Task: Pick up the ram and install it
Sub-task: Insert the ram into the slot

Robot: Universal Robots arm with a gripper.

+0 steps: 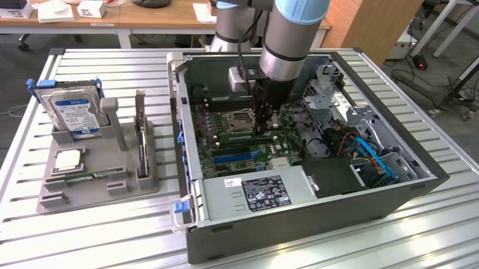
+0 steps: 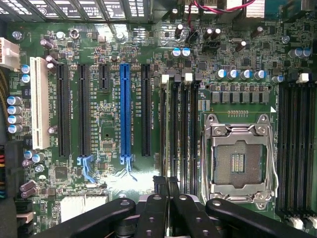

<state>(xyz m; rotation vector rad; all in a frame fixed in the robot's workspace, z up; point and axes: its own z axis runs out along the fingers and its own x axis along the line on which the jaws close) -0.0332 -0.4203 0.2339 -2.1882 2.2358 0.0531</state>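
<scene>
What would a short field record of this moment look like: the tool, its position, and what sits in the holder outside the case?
tool: shut
position: inside the open computer case, just above the memory slots beside the empty CPU socket
held item: cannot tell
holder: grey, to the exterior view's left of the case; carries a hard drive and a thin green stick

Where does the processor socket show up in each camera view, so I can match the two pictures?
Exterior view: the processor socket sits inside the open computer case, just to the exterior view's left of the end effector.
Wrist view: the socket, silver-framed, lies between two banks of black memory slots.
Shared landmark: the blue expansion slot.
</scene>
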